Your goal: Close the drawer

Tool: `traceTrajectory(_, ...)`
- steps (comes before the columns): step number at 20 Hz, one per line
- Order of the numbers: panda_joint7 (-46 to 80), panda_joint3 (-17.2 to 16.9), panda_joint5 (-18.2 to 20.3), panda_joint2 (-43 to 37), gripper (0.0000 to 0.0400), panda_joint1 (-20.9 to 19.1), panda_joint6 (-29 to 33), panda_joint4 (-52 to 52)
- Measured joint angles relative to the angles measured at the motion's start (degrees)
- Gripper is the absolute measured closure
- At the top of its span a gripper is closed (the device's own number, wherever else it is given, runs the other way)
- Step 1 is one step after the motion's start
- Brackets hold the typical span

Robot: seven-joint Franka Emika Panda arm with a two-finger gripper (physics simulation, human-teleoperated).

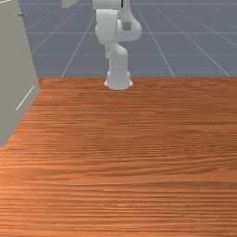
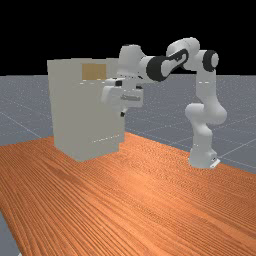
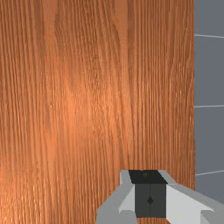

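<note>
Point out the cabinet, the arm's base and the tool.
Cabinet [image 2: 70, 110], far view, on its pale outer wall.
Arm's base [image 1: 118, 83], front view, on its flared foot.
Tool [image 3: 149, 183], wrist view, where its fingertips meet.

The claw [image 2: 123, 114] has its dark fingertips [image 3: 142, 199] together, seemingly flush, above the wooden surface [image 3: 87, 87]; off to one side of the claw, past the surface's straight edge, lies grey floor [image 3: 210, 70] with pale lines

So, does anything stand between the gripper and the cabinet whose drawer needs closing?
Nothing visible stands between the gripper and the cabinet. In the far view the arm covers part of it, so the drawer's path I can't confirm.
</note>
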Motion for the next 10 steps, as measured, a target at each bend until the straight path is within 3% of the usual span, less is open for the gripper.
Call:
traceTrajectory(1,0.0,0.0,-0.2,-2.2,0.0399,0.0,-0.8,-1.9)
traceTrajectory(2,-3.4,-0.6,5.2,-4.8,0.04,-0.2,-5.5,-4.1)
traceTrajectory(3,-0.5,0.0,-0.2,-6.3,0.04,0.0,-13.8,-3.9)
traceTrajectory(4,-0.4,0.0,-0.5,-11.1,0.04,-0.1,-14.0,-9.0)
traceTrajectory(6,-0.2,0.0,-0.5,-12.1,0.04,-0.1,-6.1,-14.9)
traceTrajectory(7,-18.1,-3.2,1.0,-12.9,0.04,0.4,0.1,-18.1)
traceTrajectory(9,-33.1,-8.0,2.7,-8.5,0.04,-3.2,-1.0,-12.8)
traceTrajectory(10,-50.9,-10.6,5.7,-2.0,0.04,-6.6,-4.3,-4.0)
